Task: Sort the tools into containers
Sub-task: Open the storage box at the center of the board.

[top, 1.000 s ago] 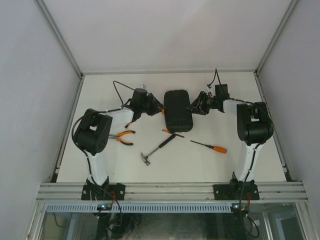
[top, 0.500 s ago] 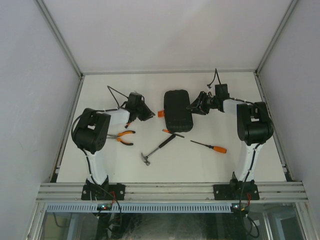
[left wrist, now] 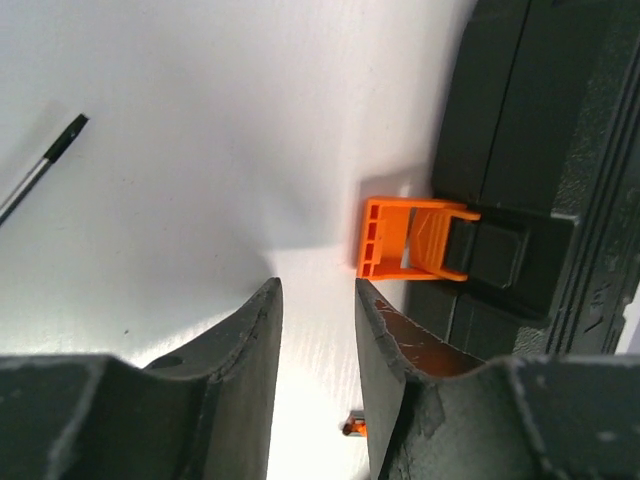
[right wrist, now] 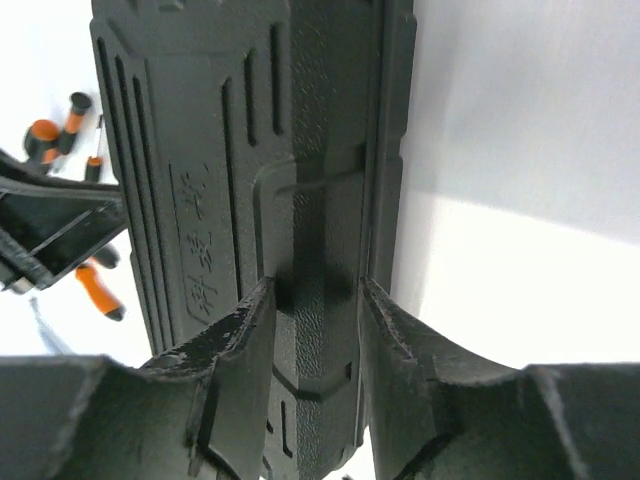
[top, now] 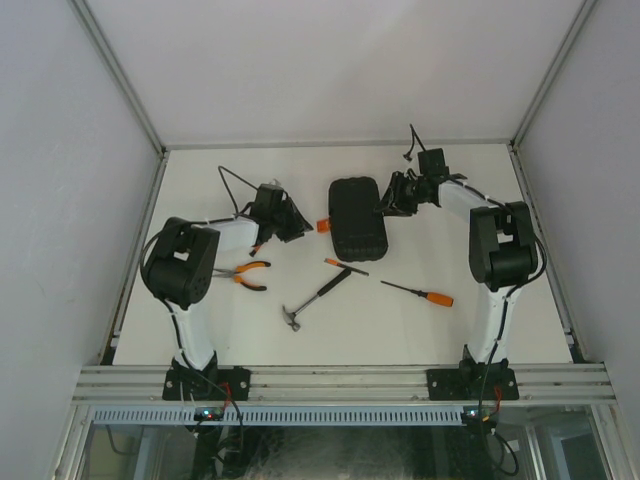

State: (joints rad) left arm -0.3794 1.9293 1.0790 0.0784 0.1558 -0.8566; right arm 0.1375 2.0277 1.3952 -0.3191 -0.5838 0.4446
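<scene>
White tabletop (top: 450, 330): closed black plastic clamshell case (top: 357, 218); right gripper (right wrist: 316, 290) clamps its edge; left gripper (left wrist: 316, 290), slightly parted, empty, beside orange latch (left wrist: 405, 240).

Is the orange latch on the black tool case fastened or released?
Released: the orange latch sticks outward from the tool case side, not folded flat against it.
</scene>
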